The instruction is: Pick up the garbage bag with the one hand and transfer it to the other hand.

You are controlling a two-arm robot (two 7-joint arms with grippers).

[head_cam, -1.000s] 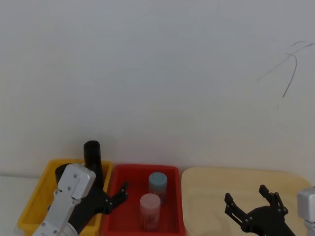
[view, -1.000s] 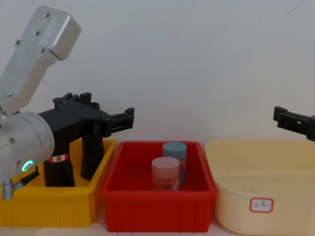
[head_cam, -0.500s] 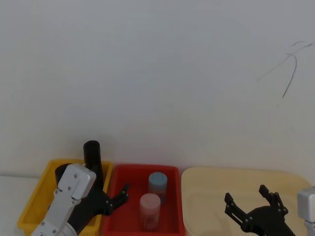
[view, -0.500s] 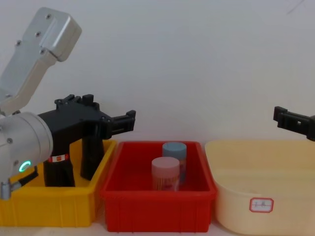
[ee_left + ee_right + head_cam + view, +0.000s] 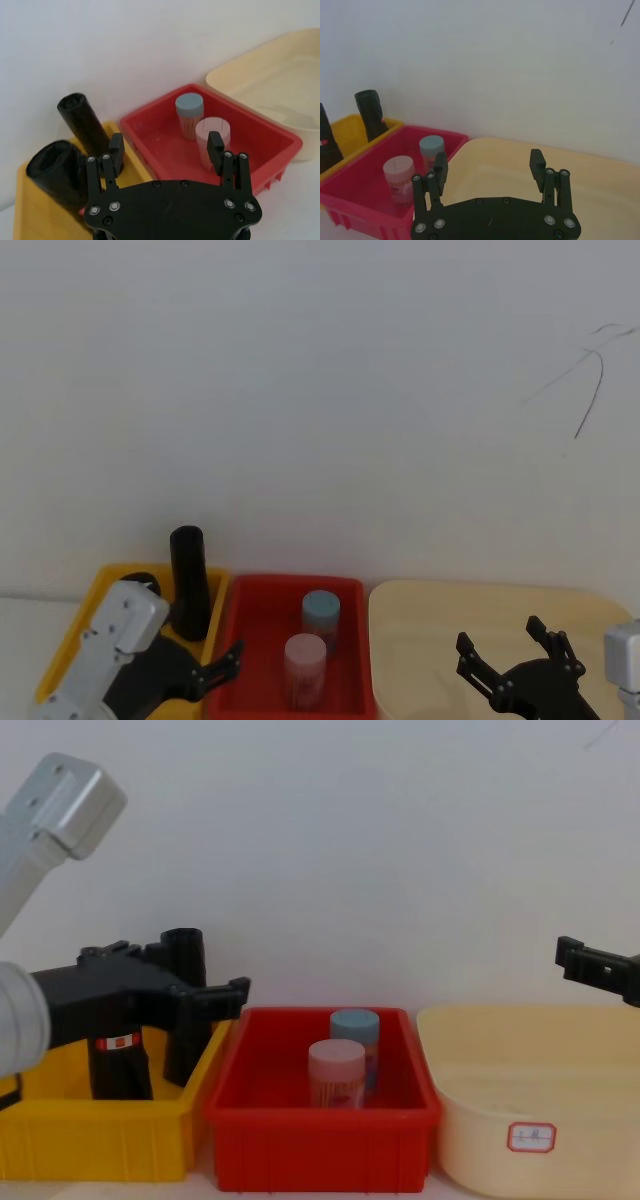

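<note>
The garbage bag (image 5: 118, 1070), a short thick black roll with a red-and-white band, stands in the yellow bin (image 5: 100, 1140) beside a taller plain black roll (image 5: 184, 1010). My left arm hides its top in the chest view; the left wrist view shows its open end (image 5: 52, 167). My left gripper (image 5: 225, 998) hovers open and empty on my side of the bin, near its right end, touching neither roll (image 5: 166, 150). My right gripper (image 5: 500, 635) hangs open and empty over the cream tub (image 5: 450, 600).
A red bin (image 5: 320, 1155) between the yellow bin and the cream tub holds a blue-lidded jar (image 5: 355, 1025) and a pink-lidded jar (image 5: 336, 1070). A white wall stands close behind all three containers.
My left arm has drawn back toward me and dropped, taking its open gripper away from the rolls. The tall roll now shows fully. The right arm has not moved.
</note>
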